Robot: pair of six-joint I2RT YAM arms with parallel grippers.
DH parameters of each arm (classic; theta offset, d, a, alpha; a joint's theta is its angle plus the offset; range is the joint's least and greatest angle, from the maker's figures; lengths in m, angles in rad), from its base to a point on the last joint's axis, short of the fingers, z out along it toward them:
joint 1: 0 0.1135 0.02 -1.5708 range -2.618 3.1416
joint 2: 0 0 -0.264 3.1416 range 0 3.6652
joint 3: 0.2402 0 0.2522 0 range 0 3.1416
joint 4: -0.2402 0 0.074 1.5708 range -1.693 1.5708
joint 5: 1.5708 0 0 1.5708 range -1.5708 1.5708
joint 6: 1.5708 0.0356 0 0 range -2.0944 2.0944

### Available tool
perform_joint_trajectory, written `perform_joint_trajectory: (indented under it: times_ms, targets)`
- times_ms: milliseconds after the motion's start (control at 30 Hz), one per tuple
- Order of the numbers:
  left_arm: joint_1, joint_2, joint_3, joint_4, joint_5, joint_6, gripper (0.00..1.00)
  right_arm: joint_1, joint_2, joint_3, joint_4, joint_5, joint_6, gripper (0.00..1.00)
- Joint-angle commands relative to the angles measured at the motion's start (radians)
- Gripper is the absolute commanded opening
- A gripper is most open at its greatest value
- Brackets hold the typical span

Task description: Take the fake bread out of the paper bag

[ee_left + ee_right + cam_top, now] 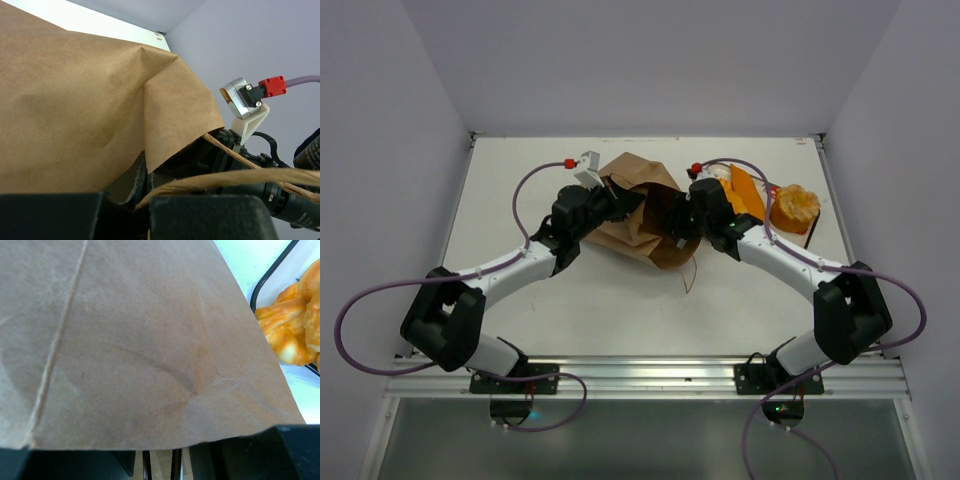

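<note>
The brown paper bag (638,205) lies crumpled at mid-table between both grippers. My left gripper (623,200) is at its left side. In the left wrist view the jaws (142,200) stand closed at the bag's edge (90,100), where a string handle (240,177) runs in. My right gripper (672,216) is at the bag's right side, and bag paper (140,340) lies over its fingers (160,462). A knobbly golden bread (794,207) sits on a tray to the right and also shows in the right wrist view (295,325). Any bread inside the bag is hidden.
The black-rimmed tray (811,233) stands at the right rear, its rim also in the right wrist view (260,287). A long orange piece (745,190) lies beside the right arm. A loose string handle (688,275) trails in front of the bag. Walls close in on three sides.
</note>
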Motion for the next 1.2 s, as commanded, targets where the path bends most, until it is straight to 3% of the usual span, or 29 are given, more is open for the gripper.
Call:
perform_joint_trajectory:
  times_ms: [0, 367, 600, 1167]
  targets:
    - [-0.009, -0.020, 0.045, 0.019, 0.035, 0.006, 0.00, -0.012, 0.013, 0.049, 0.050, 0.035, 0.012, 0.43]
    - [-0.015, -0.012, 0.061, 0.021, 0.089, -0.014, 0.00, -0.012, 0.075, 0.078, 0.101, 0.041, 0.037, 0.44]
    - [-0.015, 0.001, 0.068, 0.011, 0.098, -0.020, 0.00, -0.013, 0.093, 0.041, 0.217, -0.028, 0.081, 0.46]
    - [-0.010, 0.032, 0.214, -0.151, -0.009, -0.032, 0.00, -0.018, -0.012, -0.079, 0.302, -0.028, -0.009, 0.46]
